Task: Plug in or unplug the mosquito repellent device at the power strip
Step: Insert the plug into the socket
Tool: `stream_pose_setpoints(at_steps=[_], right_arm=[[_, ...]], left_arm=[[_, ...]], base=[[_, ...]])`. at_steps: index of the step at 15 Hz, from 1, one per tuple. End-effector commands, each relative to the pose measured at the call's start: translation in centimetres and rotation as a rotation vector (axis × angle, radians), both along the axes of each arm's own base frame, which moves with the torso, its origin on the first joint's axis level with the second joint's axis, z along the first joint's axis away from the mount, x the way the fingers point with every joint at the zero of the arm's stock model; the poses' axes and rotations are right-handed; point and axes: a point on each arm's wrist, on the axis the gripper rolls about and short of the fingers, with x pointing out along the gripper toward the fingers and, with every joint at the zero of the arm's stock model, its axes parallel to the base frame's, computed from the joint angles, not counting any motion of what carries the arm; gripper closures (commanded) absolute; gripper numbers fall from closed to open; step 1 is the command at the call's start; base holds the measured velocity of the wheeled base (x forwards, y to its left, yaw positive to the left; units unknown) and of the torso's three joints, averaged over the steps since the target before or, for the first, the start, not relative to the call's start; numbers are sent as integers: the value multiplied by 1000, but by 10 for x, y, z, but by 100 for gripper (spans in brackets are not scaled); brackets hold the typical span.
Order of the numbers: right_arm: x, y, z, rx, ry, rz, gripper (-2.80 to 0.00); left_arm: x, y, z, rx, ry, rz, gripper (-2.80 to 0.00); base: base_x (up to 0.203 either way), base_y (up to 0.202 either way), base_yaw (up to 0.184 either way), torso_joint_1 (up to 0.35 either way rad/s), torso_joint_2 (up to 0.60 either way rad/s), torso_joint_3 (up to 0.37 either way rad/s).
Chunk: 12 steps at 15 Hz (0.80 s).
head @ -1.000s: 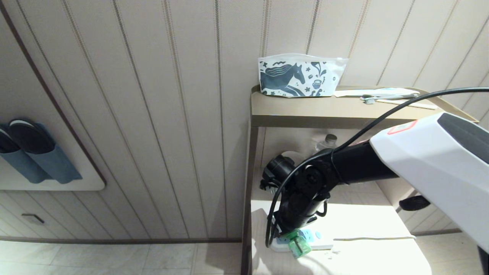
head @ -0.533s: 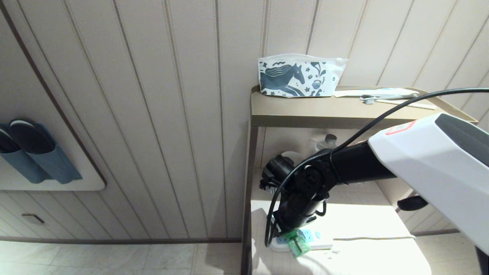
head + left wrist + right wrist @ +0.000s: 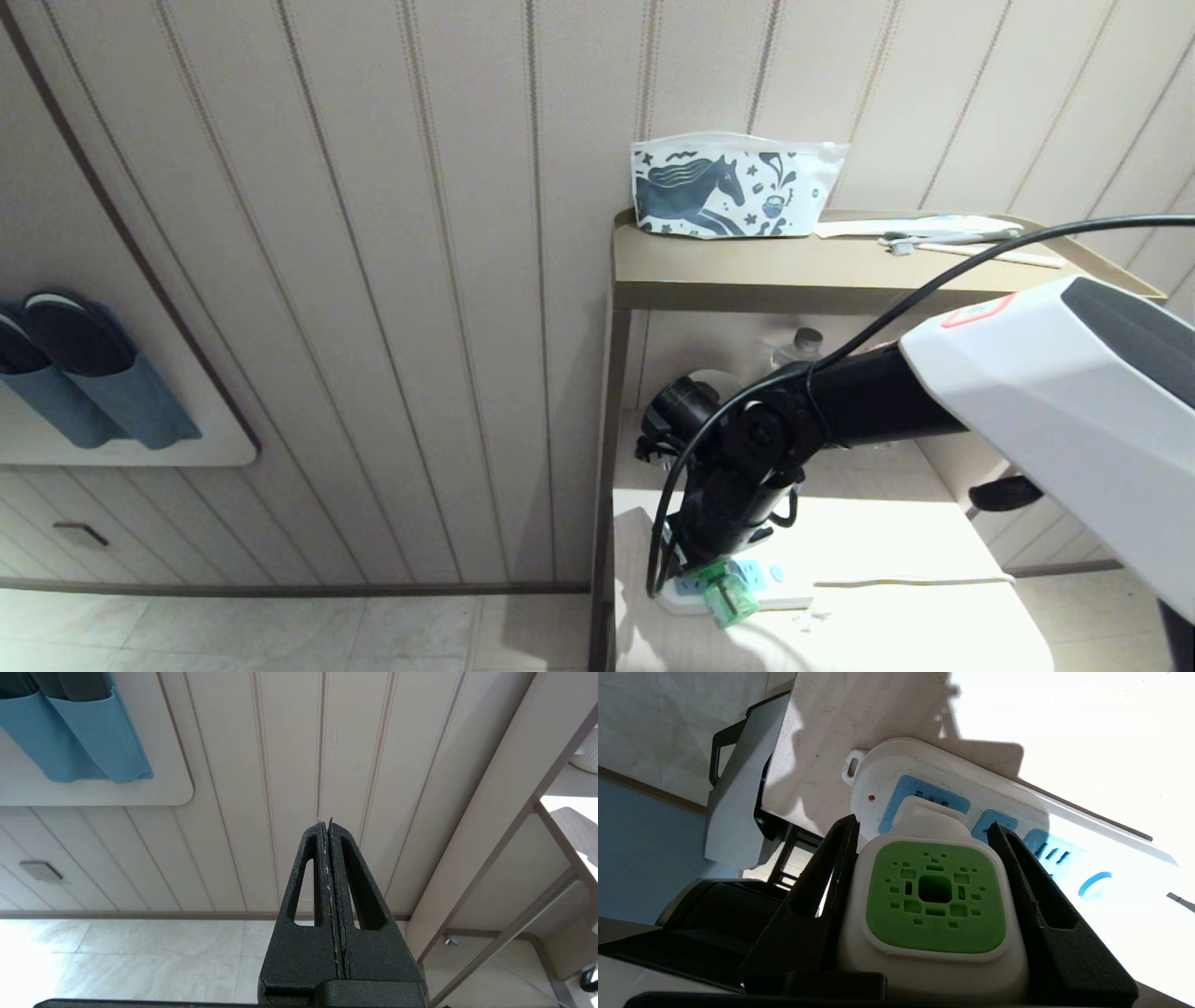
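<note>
Item: mosquito repellent device (image 3: pixel 931 905), sitting at the end socket of the power strip (image 3: pixel 1017 826) on the lower worktop (image 3: pixel 887 541). Right gripper (image 3: pixel 924 840) is clamping its white head from both sides. Whether it is going in or coming out is unclear; either way, next move needs a straight line along the pins. Left gripper (image 3: pixel 329 826) is hanging closed, empty. Containers: horse-print pouch (image 3: pixel 738 187), contents hidden.

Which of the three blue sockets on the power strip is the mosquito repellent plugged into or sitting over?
The end socket of the power strip, beside the small red light and farthest from the round blue button. The mosquito repellent device covers it; the other two sockets show bare.
</note>
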Motion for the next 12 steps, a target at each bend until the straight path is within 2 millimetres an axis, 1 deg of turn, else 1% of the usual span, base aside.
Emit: stream_pose_setpoints(at_steps=[1, 7, 10, 12], right_arm=[[-1, 0, -4, -10, 13, -1, 0], [2, 1, -9, -20, 11, -4, 0], [2, 2, -15, -63, 5, -11, 0], [0, 1, -13, -56, -4, -9, 0]], left_arm=[[0, 0, 0, 0, 2, 0, 0], [0, 0, 0, -1, 2, 0, 0], [0, 0, 0, 0, 2, 0, 0], [0, 0, 0, 0, 2, 0, 0]], base=[[0, 0, 0, 0, 0, 0], [0, 0, 0, 0, 0, 0], [0, 0, 0, 0, 0, 0], [0, 0, 0, 0, 0, 0]])
